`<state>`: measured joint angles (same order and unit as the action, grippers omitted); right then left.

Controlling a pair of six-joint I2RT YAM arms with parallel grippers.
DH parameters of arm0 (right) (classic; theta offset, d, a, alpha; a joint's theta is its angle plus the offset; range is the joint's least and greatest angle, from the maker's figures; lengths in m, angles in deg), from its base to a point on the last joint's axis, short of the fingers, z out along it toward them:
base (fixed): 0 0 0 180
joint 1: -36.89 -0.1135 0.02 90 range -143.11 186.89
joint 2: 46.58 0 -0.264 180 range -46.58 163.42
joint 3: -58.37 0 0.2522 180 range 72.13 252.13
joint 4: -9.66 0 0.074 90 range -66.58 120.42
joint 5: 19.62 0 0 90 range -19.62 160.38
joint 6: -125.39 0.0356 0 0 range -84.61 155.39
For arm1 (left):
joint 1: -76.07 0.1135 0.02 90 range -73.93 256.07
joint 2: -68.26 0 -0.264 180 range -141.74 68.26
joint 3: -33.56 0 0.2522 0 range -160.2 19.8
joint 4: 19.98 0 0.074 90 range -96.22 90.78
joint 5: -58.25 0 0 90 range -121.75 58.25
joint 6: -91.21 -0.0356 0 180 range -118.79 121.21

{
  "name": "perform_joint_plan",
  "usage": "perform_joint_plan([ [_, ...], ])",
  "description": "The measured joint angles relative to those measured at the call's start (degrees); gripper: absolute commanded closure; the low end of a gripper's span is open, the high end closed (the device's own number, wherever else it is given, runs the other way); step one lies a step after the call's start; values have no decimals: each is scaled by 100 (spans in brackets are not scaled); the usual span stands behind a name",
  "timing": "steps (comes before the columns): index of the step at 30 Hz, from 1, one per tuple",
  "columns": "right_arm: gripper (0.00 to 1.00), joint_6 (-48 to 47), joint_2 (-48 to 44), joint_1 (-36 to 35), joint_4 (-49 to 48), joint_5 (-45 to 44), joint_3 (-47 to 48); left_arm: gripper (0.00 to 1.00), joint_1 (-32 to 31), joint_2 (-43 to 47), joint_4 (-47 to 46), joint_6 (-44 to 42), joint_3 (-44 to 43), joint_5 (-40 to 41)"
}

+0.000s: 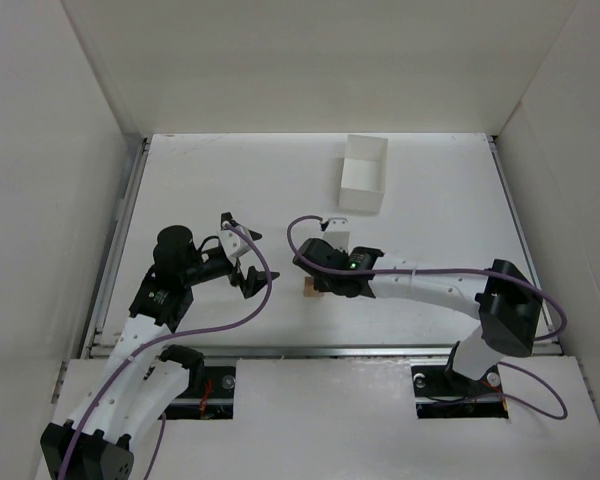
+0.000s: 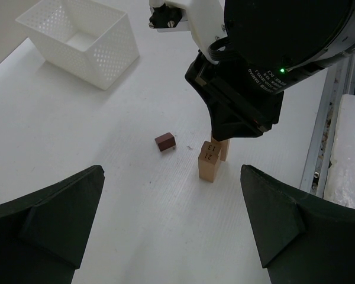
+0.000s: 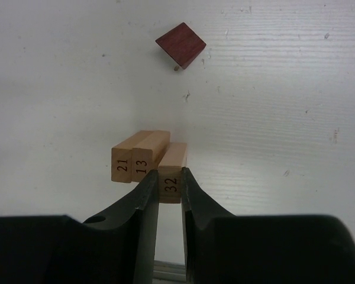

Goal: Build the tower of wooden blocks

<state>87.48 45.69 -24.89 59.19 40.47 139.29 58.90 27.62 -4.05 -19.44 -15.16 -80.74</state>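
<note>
Two light tan blocks (image 3: 136, 160), marked 21 and 13, stand on end side by side on the white table; they also show in the left wrist view (image 2: 209, 163). My right gripper (image 3: 170, 177) is shut on a third tan block (image 3: 171, 158), marked 32, and holds it upright right beside the pair, touching or nearly touching. From above this spot (image 1: 311, 289) lies under the right gripper (image 1: 318, 272). A dark reddish-brown block (image 3: 180, 45) lies alone a little farther off (image 2: 165, 141). My left gripper (image 2: 171, 236) is open and empty, left of the blocks (image 1: 242, 255).
A white perforated square box (image 1: 364, 172) stands at the back of the table and shows in the left wrist view (image 2: 83, 38). White walls enclose the table on three sides. A metal rail (image 1: 310, 350) runs along the near edge.
</note>
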Motion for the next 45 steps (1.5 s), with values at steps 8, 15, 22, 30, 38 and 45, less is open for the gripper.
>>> perform_joint_plan([
  [8, 100, 20, 120, -13, 26, -28, 0, 0, 0, 0, 0, 0, 0, 0],
  [15, 93, 20, 120, -15, 20, -31, 0, 0, 0, 0, 0, -4, 0, 0],
  [22, 80, 39, 122, -15, 17, -31, 0, 0, 0, 0, 2, -4, 0, 0],
  [30, 77, 44, 199, -15, 2, -26, 0, 0, 0, 0, 2, -4, 0, 0],
  [38, 67, 63, 203, -15, 2, -26, -2, 0, 0, 0, 0, -4, 0, -7],
  [45, 65, 66, 203, -15, 9, -33, -2, 0, 0, 0, 9, -4, 0, -7],
])
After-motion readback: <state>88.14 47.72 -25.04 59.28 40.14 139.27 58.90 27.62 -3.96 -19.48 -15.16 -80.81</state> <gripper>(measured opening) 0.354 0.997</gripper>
